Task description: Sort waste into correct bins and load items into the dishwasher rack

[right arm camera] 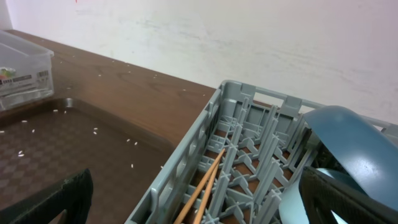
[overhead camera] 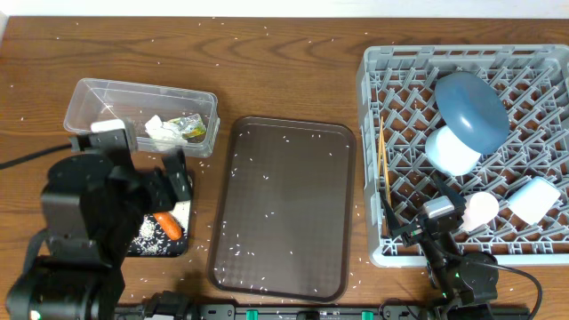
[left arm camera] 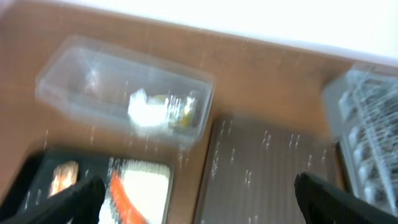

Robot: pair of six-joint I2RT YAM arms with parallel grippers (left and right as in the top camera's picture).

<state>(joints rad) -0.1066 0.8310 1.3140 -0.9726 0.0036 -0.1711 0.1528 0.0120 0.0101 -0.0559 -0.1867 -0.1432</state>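
Left tool [left arm camera: 199, 193] spread over black bin [left arm camera: 31, 174]; right tool [right arm camera: 193, 199] spread over front edge of rack [right arm camera: 193, 143]. Brown tray [overhead camera: 283, 209] between them on counter [overhead camera: 293, 71].

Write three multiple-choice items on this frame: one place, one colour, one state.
1. The carrot lies in: A) the clear tub B) the black bin C) the brown tray
2. The plate in the rack is: A) blue B) white C) green
3. The right gripper is: A) open, holding nothing B) shut on chopsticks C) shut on a cup

Answers:
1 B, the overhead view shows it inside the bin's dark rim.
2 A, it shows blue from above and in the right wrist view.
3 A, its fingers stand wide apart in the wrist view with nothing between them.
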